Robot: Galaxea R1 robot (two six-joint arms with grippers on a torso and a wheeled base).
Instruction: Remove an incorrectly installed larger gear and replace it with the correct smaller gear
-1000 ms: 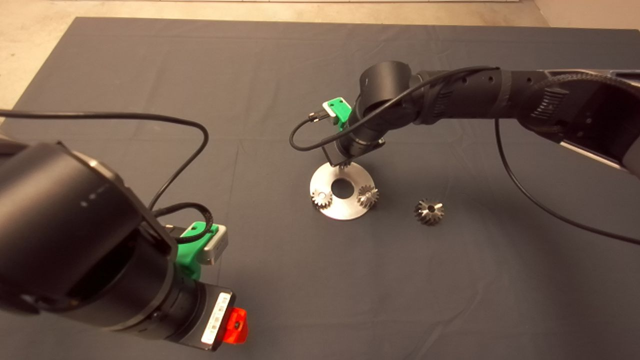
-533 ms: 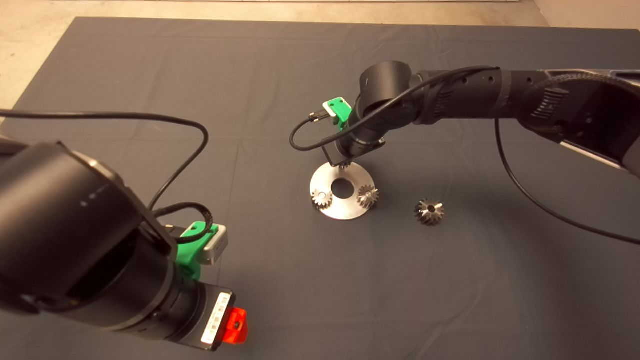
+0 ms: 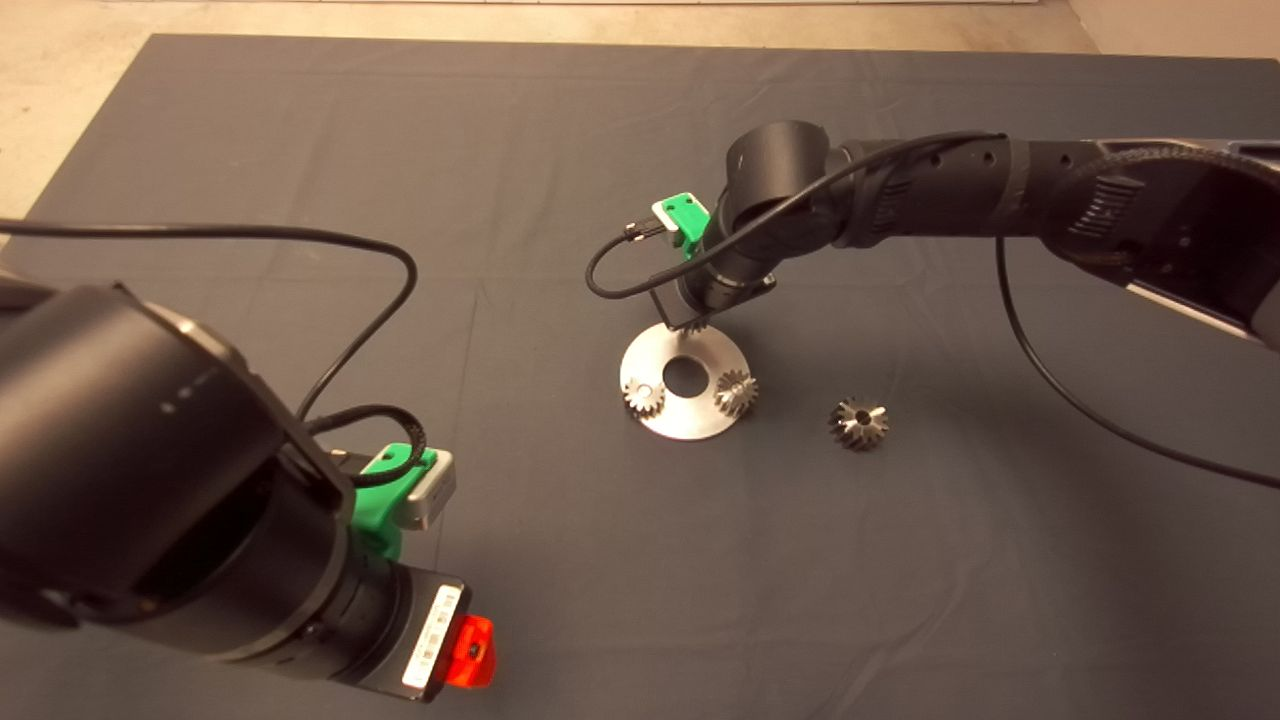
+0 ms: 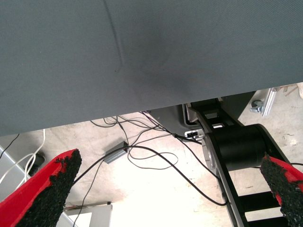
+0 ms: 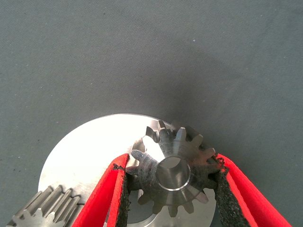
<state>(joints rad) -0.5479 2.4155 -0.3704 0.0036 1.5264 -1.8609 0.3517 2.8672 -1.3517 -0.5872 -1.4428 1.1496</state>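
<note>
My right gripper (image 5: 171,163) is shut on the smaller gear (image 5: 173,172), its black pads pressing both sides of the teeth. A round open hole goes through the gear's centre. In the head view this gripper (image 3: 690,322) hangs over the far rim of the round steel plate (image 3: 684,418), its fingers mostly hidden under the wrist. The larger gear (image 3: 858,422) lies alone on the mat to the right of the plate. My left gripper (image 3: 468,650) is parked at the lower left, fingers (image 4: 47,189) wide apart and holding nothing.
Two more small gears (image 3: 643,397) (image 3: 735,392) sit on the plate, left and right of its centre hole (image 3: 684,375); one of them (image 5: 45,208) shows in the right wrist view. Black cables loop off both arms. Floor and cables lie beyond the mat's edge (image 4: 142,111).
The right arm's wrist has shifted slightly right and away over the plate's far rim, still holding the gear. The left arm and the other gears have not moved.
</note>
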